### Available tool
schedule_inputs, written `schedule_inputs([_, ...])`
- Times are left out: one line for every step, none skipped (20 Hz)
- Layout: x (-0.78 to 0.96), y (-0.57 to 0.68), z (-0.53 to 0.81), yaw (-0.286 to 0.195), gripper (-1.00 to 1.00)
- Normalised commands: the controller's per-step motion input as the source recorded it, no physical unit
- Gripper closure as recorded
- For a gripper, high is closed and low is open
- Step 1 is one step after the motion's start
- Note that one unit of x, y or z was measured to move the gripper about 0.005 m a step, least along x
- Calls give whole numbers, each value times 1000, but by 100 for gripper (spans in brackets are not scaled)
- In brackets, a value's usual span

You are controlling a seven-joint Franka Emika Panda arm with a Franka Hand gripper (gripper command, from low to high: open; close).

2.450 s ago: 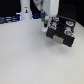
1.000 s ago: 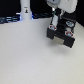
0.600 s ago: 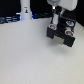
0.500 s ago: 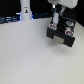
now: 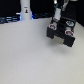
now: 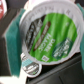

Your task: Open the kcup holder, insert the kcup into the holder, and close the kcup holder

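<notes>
The kcup holder (image 5: 63,34) is a black box at the exterior view's upper right, its drawer pulled out, with round pods showing in its slots and a pale handle on its front. My gripper (image 5: 58,19) hangs right over the holder's back left part. In the wrist view the kcup (image 6: 50,31), a white pod with a green printed lid, fills most of the picture and tilts. A teal finger pad (image 6: 12,36) presses against its side. A second, smaller pod (image 6: 29,63) sits in a slot of the dark holder (image 6: 55,72) below.
A white table top (image 5: 27,55) spreads across the exterior view's left and front. A white bottle-like object (image 5: 25,9) stands at the back left, against a dark background with blue lights.
The arm has shifted toward the exterior view's right and now sits over the holder. In the last half second it rises and shifts slightly right.
</notes>
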Motion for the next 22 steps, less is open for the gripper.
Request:
schedule_inputs([620, 443, 223, -26, 100])
schedule_inputs([574, 437, 200, -19, 100])
schedule_inputs([497, 411, 146, -11, 100])
schedule_inputs([400, 411, 114, 0, 100])
schedule_inputs([351, 454, 71, 0, 100])
schedule_inputs([234, 420, 0, 0, 100])
schedule_inputs([154, 349, 0, 0, 100])
schedule_inputs([183, 334, 0, 1, 100])
schedule_inputs([54, 157, 0, 0, 100])
schedule_inputs([67, 473, -87, 82, 100])
schedule_inputs([47, 401, -115, 87, 100])
schedule_inputs([33, 400, -133, 95, 100])
schedule_inputs([31, 419, -131, 97, 100])
schedule_inputs([26, 400, -144, 94, 100])
schedule_inputs([54, 320, -173, 84, 100])
schedule_inputs([59, 207, -205, 70, 100])
schedule_inputs([39, 102, -213, 52, 100])
schedule_inputs([26, 49, -225, 41, 100])
schedule_inputs([6, 30, -220, 36, 100])
schedule_inputs([35, 1, -206, 20, 100])
schedule_inputs([25, -14, -234, 8, 100])
schedule_inputs([20, -5, -287, -1, 100])
